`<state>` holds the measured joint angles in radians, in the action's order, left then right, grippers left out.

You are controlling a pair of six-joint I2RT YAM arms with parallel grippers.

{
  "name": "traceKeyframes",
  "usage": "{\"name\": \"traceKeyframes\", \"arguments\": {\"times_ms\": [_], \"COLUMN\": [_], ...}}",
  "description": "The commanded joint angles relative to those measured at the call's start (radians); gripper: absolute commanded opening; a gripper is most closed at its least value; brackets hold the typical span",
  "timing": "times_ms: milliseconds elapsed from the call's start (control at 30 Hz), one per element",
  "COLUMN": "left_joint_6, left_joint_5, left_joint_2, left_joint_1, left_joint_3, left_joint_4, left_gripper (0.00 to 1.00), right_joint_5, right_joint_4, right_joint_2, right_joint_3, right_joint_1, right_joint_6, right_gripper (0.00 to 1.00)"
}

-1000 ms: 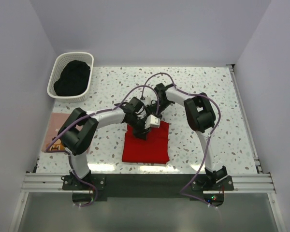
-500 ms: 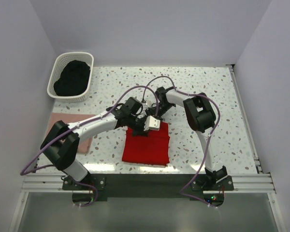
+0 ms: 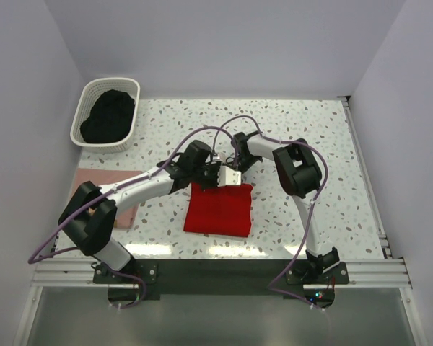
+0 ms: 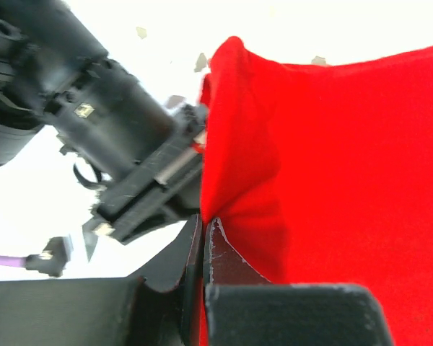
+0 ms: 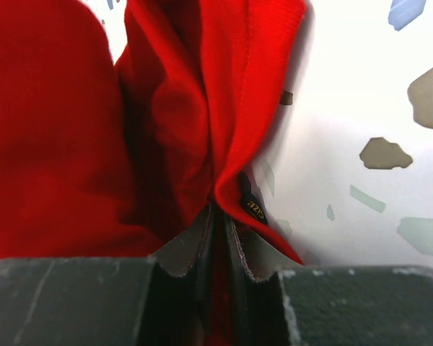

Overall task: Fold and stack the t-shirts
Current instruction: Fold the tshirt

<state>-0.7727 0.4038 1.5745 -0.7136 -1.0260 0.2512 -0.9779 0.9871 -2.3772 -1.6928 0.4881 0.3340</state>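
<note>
Centrally, red t-shirt (image 3: 218, 210): folded rectangle on the speckled table (image 3: 317, 137), towards its near edge; far edge lifted into both grippers.
Left gripper (image 4: 202, 229): jaws together, pinching the middle of the shirt's far edge.
Right gripper (image 5: 218, 216): clamped on gathered red cloth beside the size tag (image 5: 254, 209).
Pink t-shirt (image 3: 94, 176): flat at the table's left edge, partly under the left arm, apart from the red one.
White basket (image 3: 76, 134): far-left corner, holding dark clothing (image 3: 108, 115).

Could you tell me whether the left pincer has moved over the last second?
Yes. The left pincer moved toward the basket, from over the red shirt to its far edge.
</note>
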Motion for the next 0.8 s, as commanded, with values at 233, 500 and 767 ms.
{"name": "traceKeyframes", "arguments": {"times_ms": [233, 500, 767], "left_joint_6": [-0.073, -0.028, 0.062], "left_joint_5": [-0.069, -0.084, 0.217], "left_joint_2": [-0.021, -0.128, -0.125], "left_joint_1": [0.011, 0.013, 0.127], "left_joint_3": [0.104, 0.127, -0.054], "left_joint_4": [-0.272, -0.259, 0.244], "left_gripper": [0.00, 0.36, 0.43], "right_joint_5": [0.160, 0.264, 0.403], "right_joint_4": [0.007, 0.105, 0.238], "right_joint_2": [0.001, 0.058, 0.118], "right_joint_3": [-0.025, -0.137, -0.355], "right_joint_1": [0.009, 0.003, -0.035], "right_joint_6": [0.089, 0.137, 0.194], "right_gripper": [0.16, 0.26, 0.45]}}
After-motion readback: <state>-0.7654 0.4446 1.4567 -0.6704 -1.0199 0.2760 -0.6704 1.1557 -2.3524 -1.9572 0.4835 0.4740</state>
